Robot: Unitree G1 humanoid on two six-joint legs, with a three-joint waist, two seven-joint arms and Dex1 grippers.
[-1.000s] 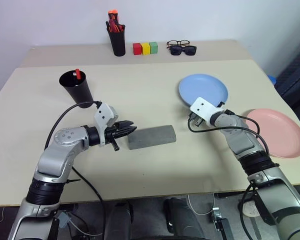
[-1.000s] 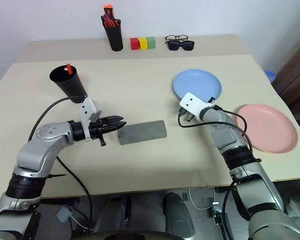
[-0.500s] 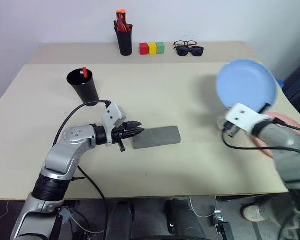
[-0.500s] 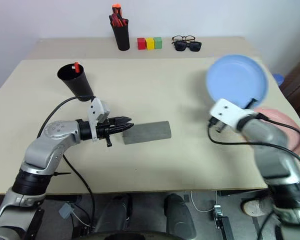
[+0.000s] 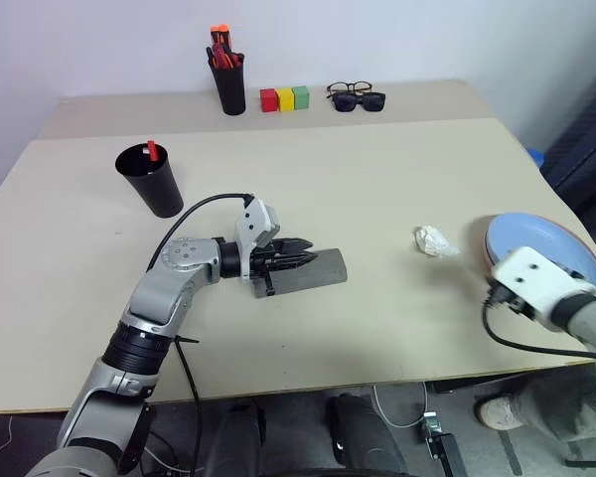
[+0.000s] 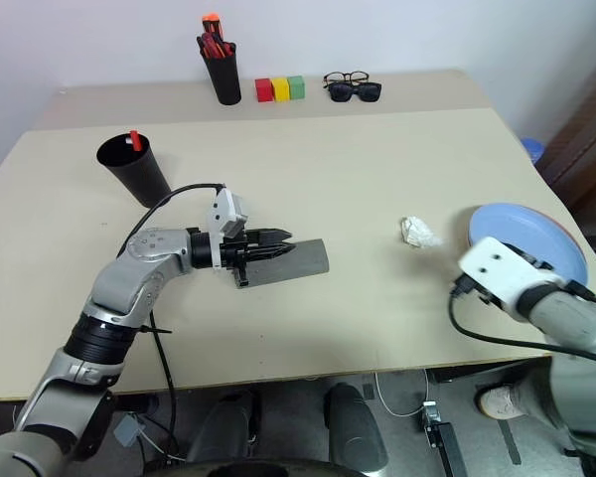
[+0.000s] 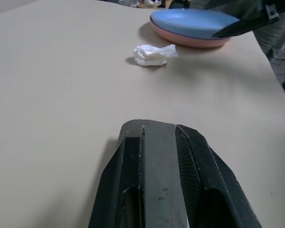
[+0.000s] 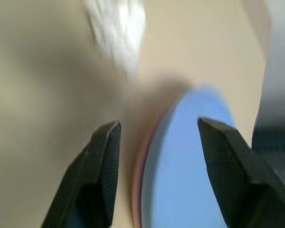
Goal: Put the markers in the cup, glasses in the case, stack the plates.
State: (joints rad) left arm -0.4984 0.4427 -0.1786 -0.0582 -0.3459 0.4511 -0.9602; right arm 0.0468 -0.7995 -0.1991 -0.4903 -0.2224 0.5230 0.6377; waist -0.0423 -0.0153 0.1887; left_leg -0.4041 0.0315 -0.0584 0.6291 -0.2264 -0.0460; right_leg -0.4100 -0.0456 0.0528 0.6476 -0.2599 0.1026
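The grey case (image 5: 325, 274) lies shut at the middle of the table. My left gripper (image 5: 306, 257) rests along its lid, fingers a narrow gap apart, holding nothing. The glasses are at the back of the table. A marker (image 5: 151, 149) with a red end stands in the black cup (image 5: 151, 186) at the left. At the right edge the blue plate (image 5: 536, 237) sits on top of the pink plate (image 7: 190, 42). My right gripper (image 8: 156, 126) is open just short of the stacked plates, its fingers spread and empty.
A crumpled white paper (image 5: 434, 240) lies left of the plates. At the back stand a black pen holder (image 5: 228, 87) with orange-capped markers, three coloured blocks (image 5: 285, 97), a black-framed pair (image 5: 346, 88) and sunglasses (image 5: 364, 100).
My right arm carried the blue plate to the right, set it on the pink plate, let go and drew back. My left gripper slid right onto the case. The camera shifted.
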